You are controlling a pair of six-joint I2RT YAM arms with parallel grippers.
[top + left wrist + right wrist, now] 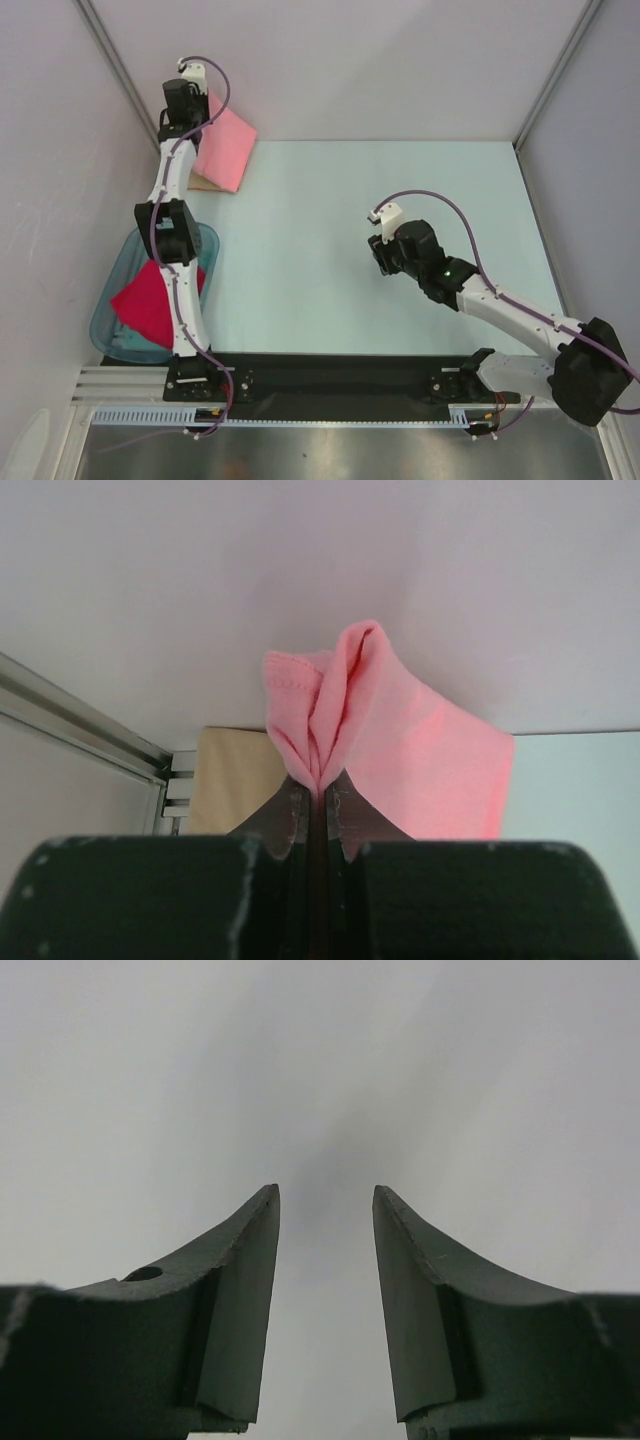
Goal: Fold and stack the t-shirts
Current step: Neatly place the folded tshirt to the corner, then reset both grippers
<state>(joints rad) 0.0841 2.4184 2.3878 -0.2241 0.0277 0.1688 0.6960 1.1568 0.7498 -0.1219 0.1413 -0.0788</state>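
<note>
Your salmon-pink t-shirt (228,150) lies in the far left corner of the table (330,220), folded into a flat slab. One bunched edge is lifted and pinched tight in the left gripper (321,792). Under it you see the tan t-shirt (232,780), lying flat, with only its near left part showing. Your crimson-pink t-shirt (148,302) lies crumpled and roughly flat inside the teal tub (120,345) at the near left.

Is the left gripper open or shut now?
Shut. The left gripper pinches a bunched fold of the soft salmon-pink t-shirt; its dark fingers show no gap.
</note>
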